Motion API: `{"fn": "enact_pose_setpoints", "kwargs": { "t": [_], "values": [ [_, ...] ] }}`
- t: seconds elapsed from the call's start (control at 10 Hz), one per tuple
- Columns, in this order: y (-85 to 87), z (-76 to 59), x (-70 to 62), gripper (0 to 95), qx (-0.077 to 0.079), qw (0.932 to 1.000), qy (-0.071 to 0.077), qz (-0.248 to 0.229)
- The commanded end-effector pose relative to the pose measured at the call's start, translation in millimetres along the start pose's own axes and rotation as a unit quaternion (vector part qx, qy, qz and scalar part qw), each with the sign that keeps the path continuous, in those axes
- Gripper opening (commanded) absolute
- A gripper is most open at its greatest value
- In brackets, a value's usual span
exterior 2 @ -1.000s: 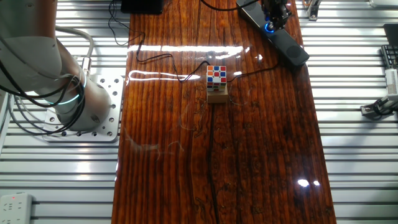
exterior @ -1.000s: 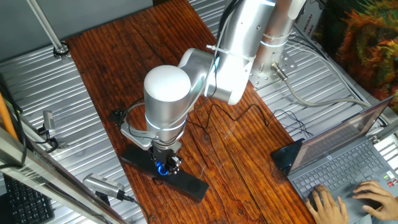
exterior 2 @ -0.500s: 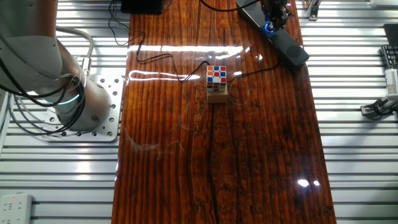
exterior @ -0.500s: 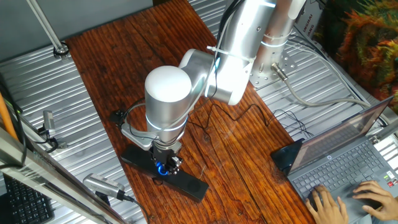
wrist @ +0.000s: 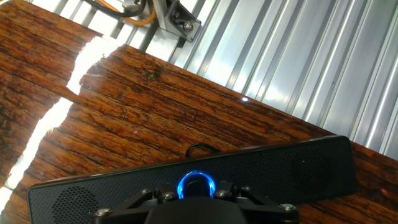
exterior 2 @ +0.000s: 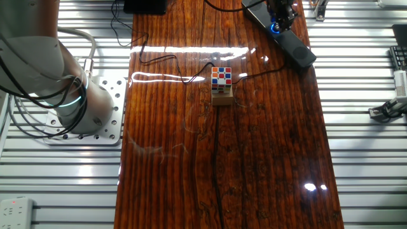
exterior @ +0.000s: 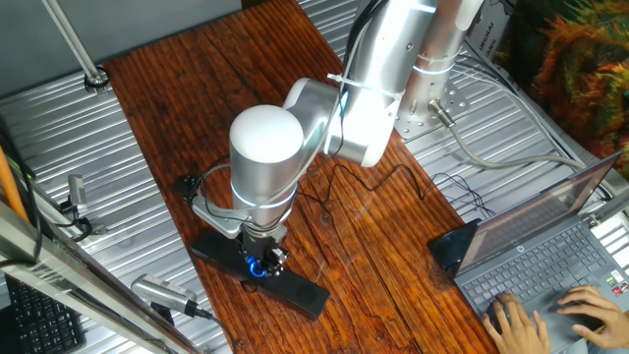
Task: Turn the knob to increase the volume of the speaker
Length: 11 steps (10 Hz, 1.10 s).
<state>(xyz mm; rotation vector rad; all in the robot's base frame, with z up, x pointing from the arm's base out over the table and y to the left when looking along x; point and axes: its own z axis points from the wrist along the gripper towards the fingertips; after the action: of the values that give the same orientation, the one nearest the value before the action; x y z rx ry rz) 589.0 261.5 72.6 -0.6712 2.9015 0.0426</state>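
Silver-grey arm (exterior: 378, 74), smooth and glossy, built from fat cylindrical links. Rounded white cap (exterior: 264, 137) on the nearest joint, catching the light. Thin teal ring glowing at a seam on the upper link, a matching teal band on the big pale link (exterior 2: 44, 76) in the other fixed view. Black cables (exterior 2: 28, 124) looping under that link beside a perforated white base plate (exterior 2: 109, 108). Dark gripper (exterior: 263, 258) below the wrist, black and compact. Up close in the hand view, black gripper body (wrist: 199, 208) with small silver screw heads along its edge.
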Motion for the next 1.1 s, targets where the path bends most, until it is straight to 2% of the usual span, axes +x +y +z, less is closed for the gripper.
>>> {"fn": "enact_pose_setpoints", "kwargs": {
  "t": [0.1, 0.2, 0.7, 0.8, 1.1],
  "values": [
    [0.0, -0.4, 0.2, 38.0, 0.0, 1.0, 0.0, 0.0],
    [0.0, -0.3, 0.2, 19.0, 0.0, 1.0, -0.001, 0.0],
    [0.2, 0.6, 0.1, 19.0, 0.002, 1.0, -0.004, -0.001],
    [0.2, 0.6, 0.1, 38.0, 0.0, 1.0, -0.005, 0.0],
    [0.2, 1.4, 0.2, 38.0, 0.001, 1.0, -0.006, 0.0]
  ]
}}
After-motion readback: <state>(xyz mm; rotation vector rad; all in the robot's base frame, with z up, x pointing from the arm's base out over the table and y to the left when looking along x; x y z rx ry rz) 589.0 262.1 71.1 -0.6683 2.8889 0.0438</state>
